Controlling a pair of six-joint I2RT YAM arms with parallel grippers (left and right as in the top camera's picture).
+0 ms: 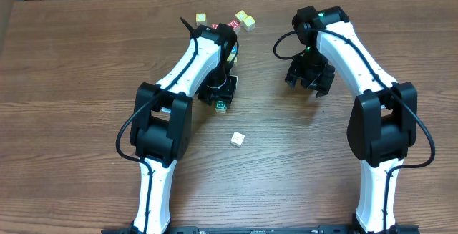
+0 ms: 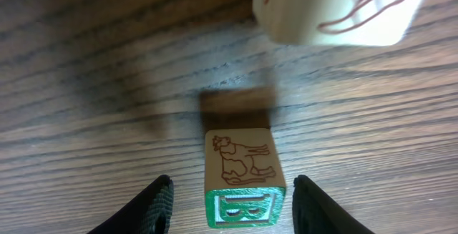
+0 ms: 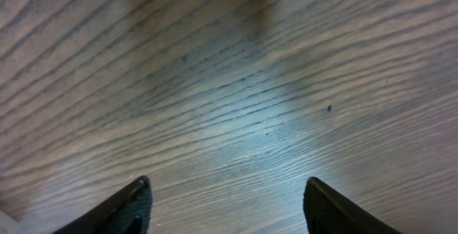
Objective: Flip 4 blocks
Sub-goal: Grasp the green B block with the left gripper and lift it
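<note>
Woodgrain brown table, overhead: my left gripper hangs over the green-faced wooden letter cube. A cream wooden cube lies near it, with red-faced cubes and a pale yellow cube beyond my arm. Left wrist: my jaws stand apart, flanking the green cube without touching it. Right wrist: my right gripper gapes over wood grain.

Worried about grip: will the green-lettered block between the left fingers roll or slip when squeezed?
Probably won't roll: the green-lettered block is a flat-sided cube resting flat. Looks like rigid wood, unlikely to squash. Smooth faces might slip.
</note>
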